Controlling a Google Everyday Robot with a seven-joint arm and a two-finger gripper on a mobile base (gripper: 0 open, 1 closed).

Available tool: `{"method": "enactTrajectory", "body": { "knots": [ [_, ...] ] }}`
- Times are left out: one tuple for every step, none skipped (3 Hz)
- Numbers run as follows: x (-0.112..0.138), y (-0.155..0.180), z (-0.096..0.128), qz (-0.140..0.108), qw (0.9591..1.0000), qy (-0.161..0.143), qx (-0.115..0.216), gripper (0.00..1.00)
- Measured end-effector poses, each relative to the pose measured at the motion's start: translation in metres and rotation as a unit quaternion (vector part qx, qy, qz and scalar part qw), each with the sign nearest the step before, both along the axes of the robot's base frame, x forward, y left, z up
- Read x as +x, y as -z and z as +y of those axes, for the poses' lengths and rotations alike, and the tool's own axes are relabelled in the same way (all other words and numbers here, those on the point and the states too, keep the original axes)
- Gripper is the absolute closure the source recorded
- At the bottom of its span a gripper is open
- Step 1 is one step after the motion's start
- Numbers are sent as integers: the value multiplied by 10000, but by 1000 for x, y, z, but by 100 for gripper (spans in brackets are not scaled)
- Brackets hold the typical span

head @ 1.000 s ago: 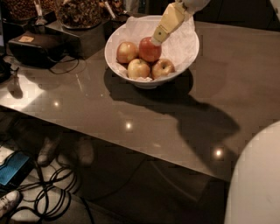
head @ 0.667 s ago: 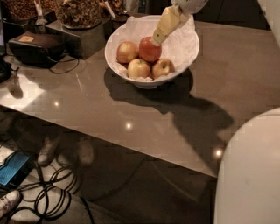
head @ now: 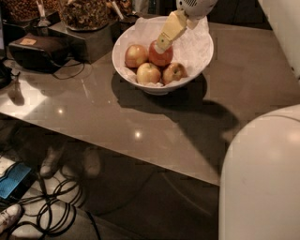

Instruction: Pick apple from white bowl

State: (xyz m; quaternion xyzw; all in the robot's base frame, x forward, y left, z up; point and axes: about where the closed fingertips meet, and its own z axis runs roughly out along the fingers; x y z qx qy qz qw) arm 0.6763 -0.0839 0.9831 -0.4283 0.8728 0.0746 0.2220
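The white bowl (head: 140, 79) stands on the brown table, lined with crumpled white paper. Several apples lie in it. The deep-red apple (head: 161, 57) is at the bowl's middle back. Three smaller yellow-red apples lie around it, one at the left (head: 135, 55), one in front (head: 148, 73) and one at the right (head: 174, 71). My gripper (head: 161, 46) comes down from the top, its cream finger (head: 170, 29) slanting down onto the top of the red apple. Its tip touches or nearly touches that apple.
Dark containers of nuts (head: 84, 13) with scoops stand at the back left. A black box (head: 37, 49) with a cable sits left of the bowl. The table (head: 140, 126) edge runs diagonally across the front. Cables lie on the floor below. My white body (head: 262, 183) fills the lower right.
The bowl sits in the same place in the picture and my white body fills more of the lower right. The gripper stays over the red apple.
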Motion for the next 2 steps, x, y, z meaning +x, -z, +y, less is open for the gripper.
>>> {"method": "enactTrajectory", "body": {
  "knots": [
    [4,6,7,32,10000,-50,-43,14],
    [7,13,9,82,9999,-85,-62,20]
  ]
}}
